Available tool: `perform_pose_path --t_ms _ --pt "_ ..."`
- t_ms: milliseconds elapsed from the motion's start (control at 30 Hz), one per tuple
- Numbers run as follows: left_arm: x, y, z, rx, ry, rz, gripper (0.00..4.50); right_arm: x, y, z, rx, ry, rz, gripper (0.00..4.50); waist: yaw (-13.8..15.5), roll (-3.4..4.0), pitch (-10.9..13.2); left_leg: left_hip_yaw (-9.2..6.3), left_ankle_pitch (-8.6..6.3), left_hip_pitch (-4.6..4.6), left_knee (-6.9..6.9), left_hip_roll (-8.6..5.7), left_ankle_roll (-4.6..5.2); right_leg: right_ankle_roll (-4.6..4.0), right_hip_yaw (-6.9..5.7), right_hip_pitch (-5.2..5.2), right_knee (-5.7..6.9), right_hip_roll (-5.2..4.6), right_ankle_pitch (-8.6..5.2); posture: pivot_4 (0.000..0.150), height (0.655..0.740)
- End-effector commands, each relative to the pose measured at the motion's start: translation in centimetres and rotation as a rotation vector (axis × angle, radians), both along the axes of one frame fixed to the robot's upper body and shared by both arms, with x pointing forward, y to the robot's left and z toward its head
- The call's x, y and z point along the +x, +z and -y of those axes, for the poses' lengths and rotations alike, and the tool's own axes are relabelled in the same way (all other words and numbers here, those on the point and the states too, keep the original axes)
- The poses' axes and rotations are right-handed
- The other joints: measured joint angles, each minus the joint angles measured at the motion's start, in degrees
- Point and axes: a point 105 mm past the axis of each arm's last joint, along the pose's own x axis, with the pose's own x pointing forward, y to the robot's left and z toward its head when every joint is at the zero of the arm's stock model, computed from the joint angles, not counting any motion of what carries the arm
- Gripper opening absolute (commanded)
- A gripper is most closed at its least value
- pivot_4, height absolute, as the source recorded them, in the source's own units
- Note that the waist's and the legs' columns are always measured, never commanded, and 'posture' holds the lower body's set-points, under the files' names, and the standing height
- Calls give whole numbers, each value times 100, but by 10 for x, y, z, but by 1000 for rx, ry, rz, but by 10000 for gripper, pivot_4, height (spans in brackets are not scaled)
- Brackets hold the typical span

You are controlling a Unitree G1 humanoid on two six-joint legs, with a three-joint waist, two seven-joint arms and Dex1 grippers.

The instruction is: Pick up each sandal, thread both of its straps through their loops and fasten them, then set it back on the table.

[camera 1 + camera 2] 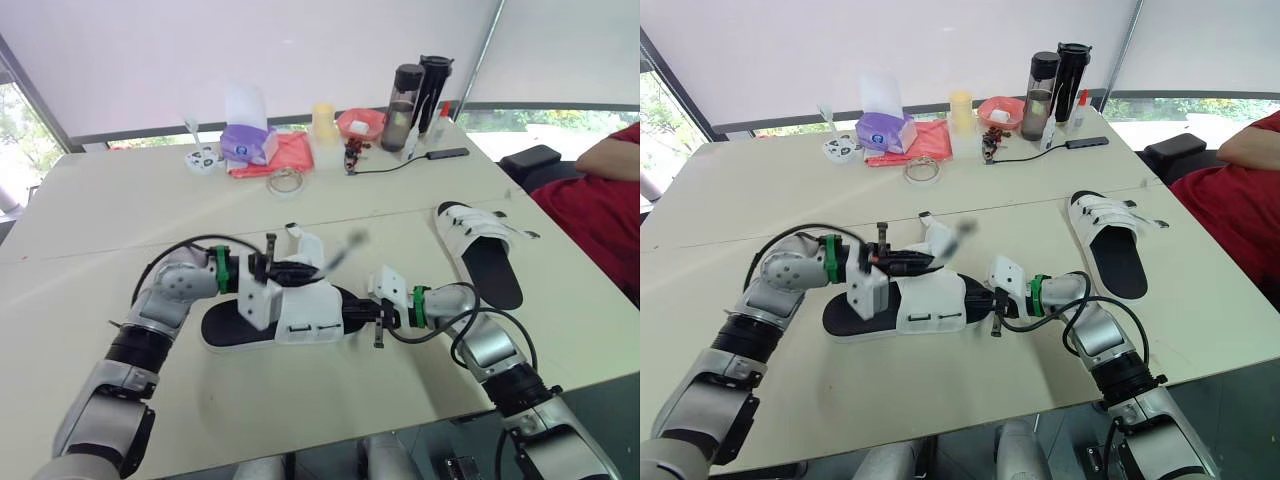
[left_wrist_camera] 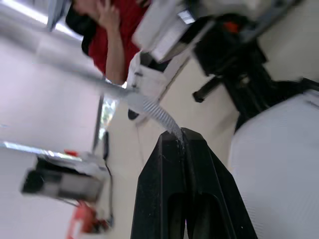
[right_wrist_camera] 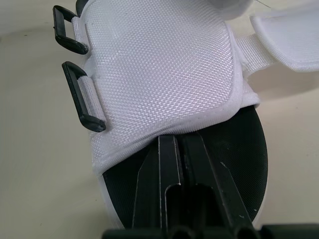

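Near edge: bare strip of surface (image 1: 330,395) in front of both arms, and open room to the left edge too.

Near sandal (image 1: 300,315) lies flat, centred just back from the near edge, between the two hands. It has a black sole (image 1: 222,327) and a white woven upper with a coarse ribbed weave and stitched hem. Two black rectangular loops (image 3: 83,103) sit on one side of the upper, both empty.

Right hand (image 3: 174,142): fingers pressed together, tips at the hem of the upper, over the black footbed. Can't tell whether anything is pinched.

Left hand (image 2: 180,142): closed partway along a white ribbed strap (image 2: 149,112), which is lifted off the sandal and blurred.

Second sandal (image 1: 487,250) lies flat near the right edge, well apart from the first. It is the same build, with its straps sticking out to the right.

A person in a red top (image 1: 600,195) is beyond the right edge.

Far edge clutter: tape roll (image 1: 285,181), purple tissue box (image 1: 246,142), red bag (image 1: 283,157), yellow cup (image 1: 323,122), red bowl (image 1: 360,123), two dark bottles (image 1: 406,93), black cable (image 1: 400,163).
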Motion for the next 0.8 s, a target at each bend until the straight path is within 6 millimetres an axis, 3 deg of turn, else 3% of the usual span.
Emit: perform_pose_path --t_ms 33,133,233,467,600,700,800 --pt "-7 7 -12 24 -90 243 426 -1 -23 4 -51 -44 -55 440 8 -1 -1 0 0 0 1 -1 0 0 0 0 0 0 0 1500 7400" --pt "-6 6 -17 16 -110 302 426 1 -23 4 -49 -45 -54 440 9 -2 -1 1 1 0 1 -6 1 3 -2 0 2 3 1 1500 7400" --pt "-1 3 -23 -7 -64 287 7465 4 -22 3 -47 -51 -50 440 -17 -1 -1 4 1 3 1 -6 2 21 -2 2 4 4 10 1500 7400" --pt "12 -4 -41 -92 92 221 40982 4 -25 4 -49 -54 -52 440 -32 -2 -1 4 1 11 1 -6 2 23 -3 6 9 10 10 1500 7400" --pt "18 -14 -57 -116 214 135 40982 3 -27 4 -52 -49 -57 440 -28 -1 -1 2 1 24 -5 -4 2 24 -3 12 15 14 9 1500 7400" --pt "25 -25 -75 -265 447 -162 40982 4 -29 3 -54 -44 -60 440 -45 4 -4 5 0 45 -11 -1 1 26 1 31 13 9 8 1500 7400" --pt "19 -20 -84 -456 579 -486 40982 5 -30 3 -54 -40 -62 440 -43 0 -1 3 -2 56 -18 14 1 20 7 37 14 6 0 1500 7400"
